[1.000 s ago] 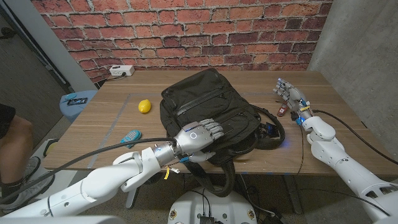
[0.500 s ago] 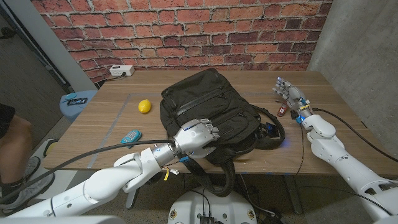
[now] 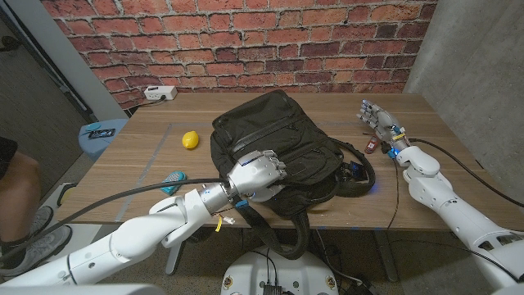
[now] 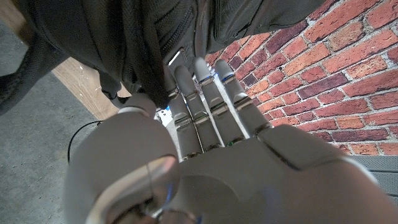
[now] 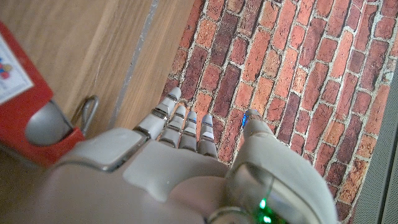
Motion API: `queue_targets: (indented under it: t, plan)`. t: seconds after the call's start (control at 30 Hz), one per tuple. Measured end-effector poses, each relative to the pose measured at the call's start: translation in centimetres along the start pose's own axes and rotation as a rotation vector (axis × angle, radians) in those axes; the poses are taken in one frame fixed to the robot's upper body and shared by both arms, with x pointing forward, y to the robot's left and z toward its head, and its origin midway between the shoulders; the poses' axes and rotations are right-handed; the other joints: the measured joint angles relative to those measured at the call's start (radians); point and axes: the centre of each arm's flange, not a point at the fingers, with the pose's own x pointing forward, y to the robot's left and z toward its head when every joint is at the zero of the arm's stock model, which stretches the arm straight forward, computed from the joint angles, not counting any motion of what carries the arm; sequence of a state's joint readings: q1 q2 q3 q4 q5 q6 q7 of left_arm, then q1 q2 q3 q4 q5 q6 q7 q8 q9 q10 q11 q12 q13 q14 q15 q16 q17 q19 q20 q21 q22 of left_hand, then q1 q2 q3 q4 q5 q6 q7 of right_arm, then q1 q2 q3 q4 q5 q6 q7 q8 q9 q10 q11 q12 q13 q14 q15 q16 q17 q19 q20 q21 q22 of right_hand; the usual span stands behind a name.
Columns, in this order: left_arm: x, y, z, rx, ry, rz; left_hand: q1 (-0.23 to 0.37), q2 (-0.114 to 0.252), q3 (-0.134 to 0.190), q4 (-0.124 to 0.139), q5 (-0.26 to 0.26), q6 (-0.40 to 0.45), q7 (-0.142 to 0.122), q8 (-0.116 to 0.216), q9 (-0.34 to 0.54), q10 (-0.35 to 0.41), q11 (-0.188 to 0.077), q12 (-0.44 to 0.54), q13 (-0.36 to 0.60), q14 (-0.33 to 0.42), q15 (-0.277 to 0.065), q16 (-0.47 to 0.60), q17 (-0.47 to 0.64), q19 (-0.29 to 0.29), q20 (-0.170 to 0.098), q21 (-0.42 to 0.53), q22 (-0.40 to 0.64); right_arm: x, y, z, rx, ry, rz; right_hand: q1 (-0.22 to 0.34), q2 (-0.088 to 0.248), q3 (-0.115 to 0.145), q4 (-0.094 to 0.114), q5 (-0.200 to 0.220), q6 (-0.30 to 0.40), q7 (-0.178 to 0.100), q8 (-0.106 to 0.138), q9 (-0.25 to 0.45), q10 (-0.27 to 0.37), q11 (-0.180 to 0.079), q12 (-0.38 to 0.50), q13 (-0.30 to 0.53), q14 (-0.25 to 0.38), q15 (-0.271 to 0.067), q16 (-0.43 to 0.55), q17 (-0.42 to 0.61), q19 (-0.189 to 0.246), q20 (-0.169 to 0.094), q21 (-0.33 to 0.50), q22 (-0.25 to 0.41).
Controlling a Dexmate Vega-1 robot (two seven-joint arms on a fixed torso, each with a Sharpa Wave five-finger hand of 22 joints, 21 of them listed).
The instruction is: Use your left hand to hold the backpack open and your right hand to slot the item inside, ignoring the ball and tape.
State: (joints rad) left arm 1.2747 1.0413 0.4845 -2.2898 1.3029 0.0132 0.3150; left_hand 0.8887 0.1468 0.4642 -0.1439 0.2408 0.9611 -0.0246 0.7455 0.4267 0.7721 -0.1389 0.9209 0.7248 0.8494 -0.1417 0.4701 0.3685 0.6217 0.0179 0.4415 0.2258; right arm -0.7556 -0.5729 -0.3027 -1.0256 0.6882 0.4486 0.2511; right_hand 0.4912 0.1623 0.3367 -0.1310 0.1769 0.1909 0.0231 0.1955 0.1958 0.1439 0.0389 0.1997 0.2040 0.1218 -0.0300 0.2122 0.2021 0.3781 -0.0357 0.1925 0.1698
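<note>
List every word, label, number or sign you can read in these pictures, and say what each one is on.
No text can be read.
Red item: it carries a white label with coloured marks, too blurred and cut off to read.
Blue stool beside the table: a dark object with pale marks lies on it, too small to read.
Backpack: no visible brand or lettering.
White power strip: no legible marking.

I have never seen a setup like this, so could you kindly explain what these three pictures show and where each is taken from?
It is a two-armed robot at a wooden table. One picture looks down from its head; the others come from cameras on each wrist. A black backpack lies in the middle, and the left hand rests on it, fingers at the fabric. The right hand hovers open beside a small red item. A yellow ball and a blue tape lie aside.
</note>
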Motion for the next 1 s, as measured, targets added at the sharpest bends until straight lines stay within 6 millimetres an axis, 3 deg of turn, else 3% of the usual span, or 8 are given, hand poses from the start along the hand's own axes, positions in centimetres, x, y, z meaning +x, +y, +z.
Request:
queue_targets:
  t: [1.0]
  plan:
    - [0.4,1.2,-4.2,-0.009,0.041,0.015,0.013,0.013,0.008,-0.008,-0.018,-0.009,0.009,0.032,-0.002,-0.004,0.011,0.038,0.074,0.012,-0.005,0.0,0.033,0.0,0.0,0.021,0.005,1.7,1.2,1.8,-0.032,0.041,0.009,0.006,0.0,0.0,0.0,0.0,0.003,0.003,0.0,0.0,0.0,0.0,0.0,0.0,0.0,0.0,0.0,0.0,0.0,0.0,0.0,0.0]
